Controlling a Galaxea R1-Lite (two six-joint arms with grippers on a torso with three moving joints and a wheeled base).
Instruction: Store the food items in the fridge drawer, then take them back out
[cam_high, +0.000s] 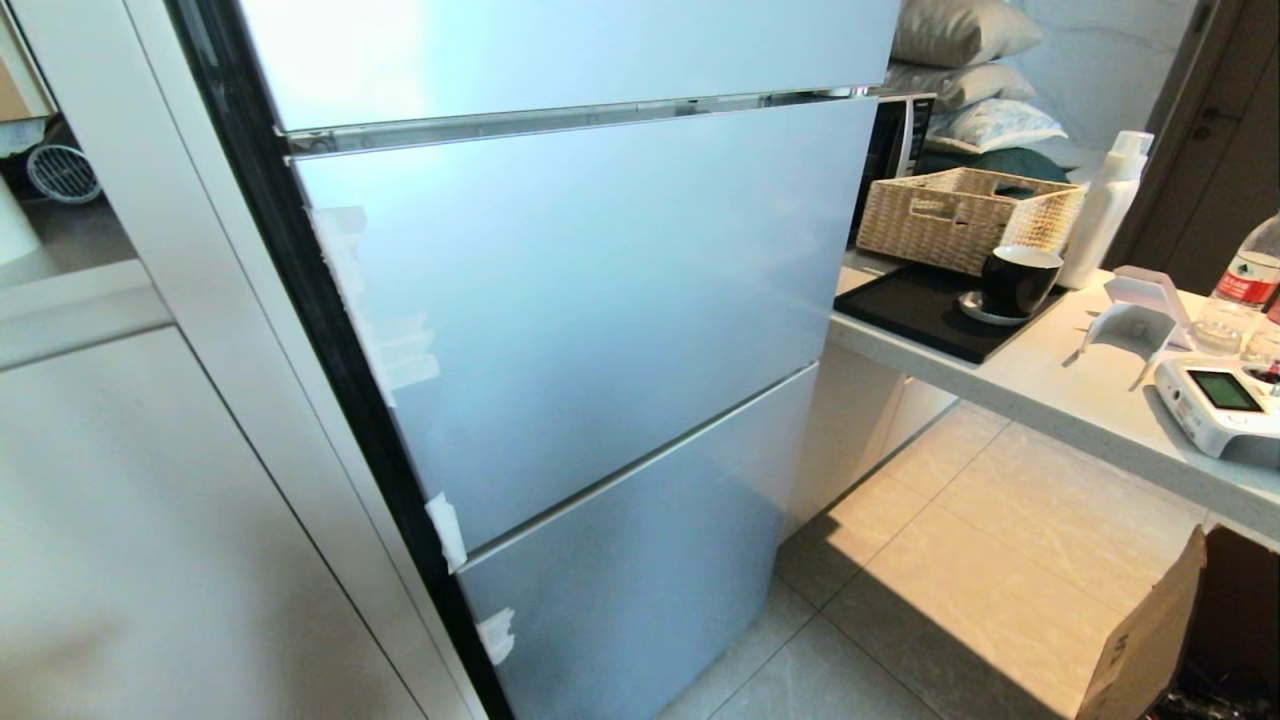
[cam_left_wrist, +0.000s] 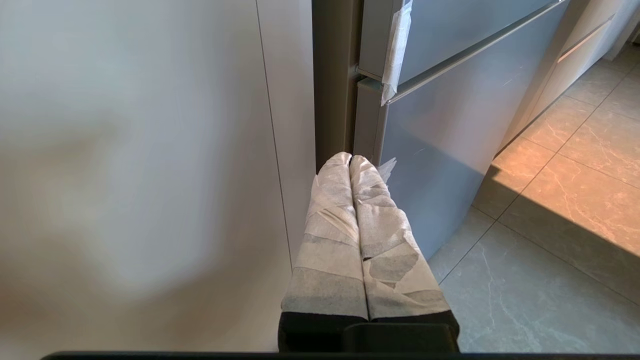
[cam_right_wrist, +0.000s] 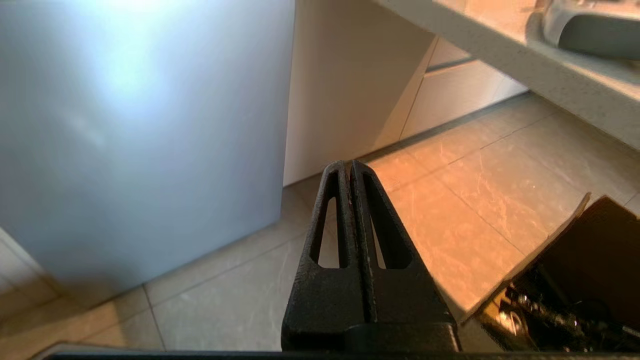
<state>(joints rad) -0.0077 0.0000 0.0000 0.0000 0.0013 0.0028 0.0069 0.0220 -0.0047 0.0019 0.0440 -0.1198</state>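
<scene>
- Right gripper (cam_right_wrist: 350, 167): black slotted fingers pressed flat together, carrying nothing; it hangs low beside the fridge (cam_high: 600, 330), aimed down at the floor tiles (cam_right_wrist: 450, 200). A folded, empty hand like this reads as a parked arm, not one mid-reach.
- Left gripper (cam_left_wrist: 350, 161): tape-wrapped fingers (cam_left_wrist: 327, 235) likewise closed on each other, with nothing between them; it points toward the fridge's taped edge, where the dark side strip meets the pale cabinet panel (cam_left_wrist: 150, 150). The wrapping probably adds grip for pulling on smooth fronts.
- Fridge: all front panels sit flush and shut. Whitish tape pieces (cam_high: 447, 530) stick to the edge of the panels nearest the cabinet, perhaps as marks or pull aids.
- Fridge drawer: not visible; judged to lie behind the closed fronts.
- Food items: none in view, neither in a gripper nor on the floor by the fridge, so their place cannot be told.
- Counter (cam_high: 1050, 390), to the fridge's right: holds a wicker basket (cam_high: 960, 215), a black tray (cam_high: 920, 310) with a dark cup (cam_high: 1018, 280), a white bottle (cam_high: 1105, 210) and a small white device (cam_high: 1220, 395).
- Cardboard box (cam_high: 1150, 640): on the floor, beneath the counter's near end.
- Judgement: with the doors closed and both hands empty, the task stands either unstarted or finished.
</scene>
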